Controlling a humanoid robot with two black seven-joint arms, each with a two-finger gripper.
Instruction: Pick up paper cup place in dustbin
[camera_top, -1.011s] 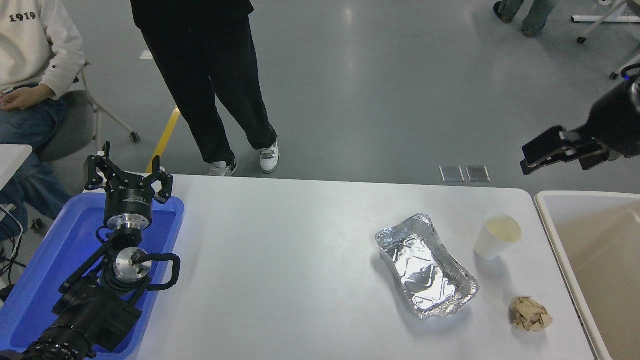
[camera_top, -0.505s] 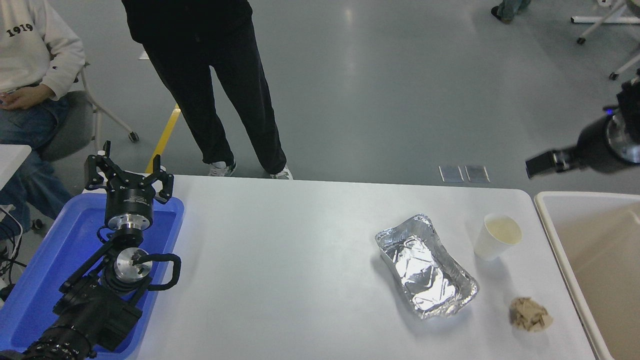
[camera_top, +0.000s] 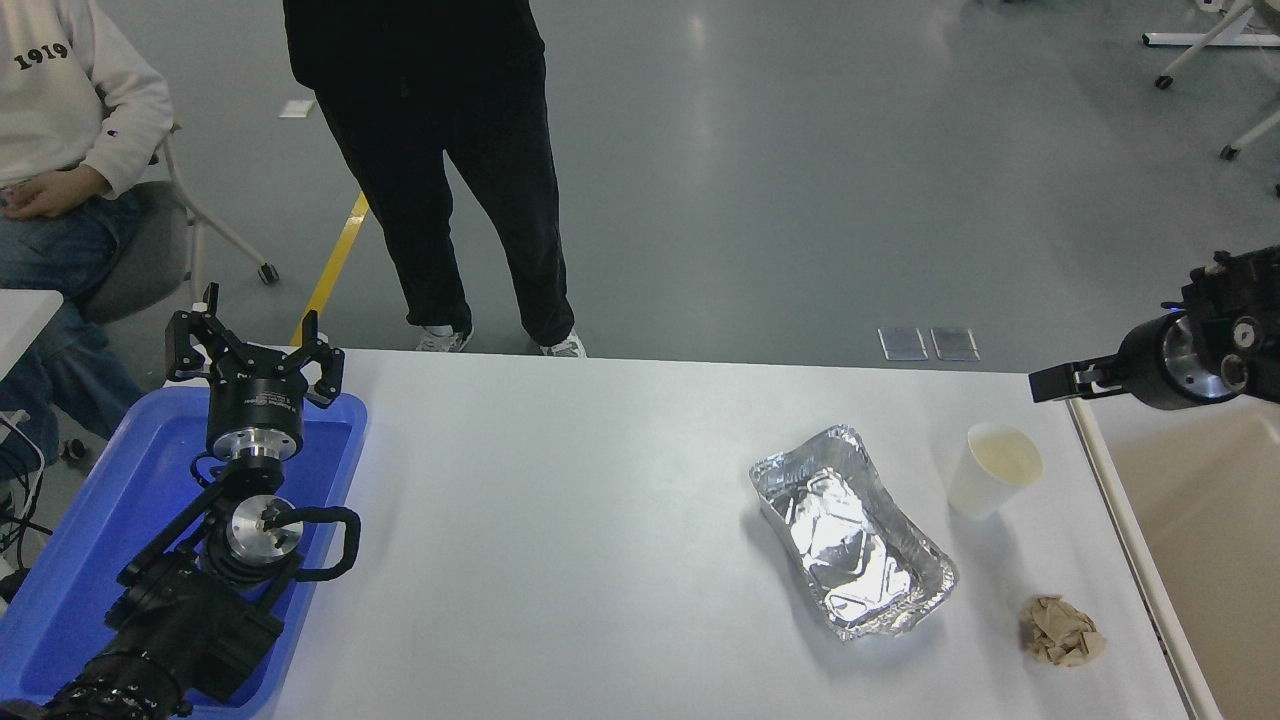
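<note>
**Entry: right arm short of the cup, nothing gripped**

Setting: white table (camera_top: 560, 520) on a grey polished floor; I am watching from high on the robot's side.

- Paper cup (camera_top: 993, 470): upright, mouth open and tipped a little toward me, near the table's right edge. Nothing is touching it.
- Right gripper (camera_top: 1050, 383): hangs above and just to the right of the cup, apart from it, tip pointing left. From this angle the fingers merge into one dark bar, so I cannot tell whether they are spread or closed.
- Dustbin (camera_top: 1130, 520): beige, butted against the table's right side, close to the cup; only its near rim and part of the inside show.
- Foil tray (camera_top: 850, 530): just left of the cup, apart from it.
- Crumpled brown paper ball (camera_top: 1060, 630): nearer me, by the bin's rim.
- Left gripper (camera_top: 255, 362): parked over the blue tray (camera_top: 90, 520) at lower left, fingers spread, empty.
- Far side: one person standing (camera_top: 440, 150), one seated (camera_top: 60, 130).

Risks, as I judge them:
- The cup is light and empty-looking; a sideways brush on descent would likely tip it toward the foil tray.
- A hard squeeze could crush the thin wall.
- The bin's rim sits under the arm's path; a low approach may clip it.
</note>
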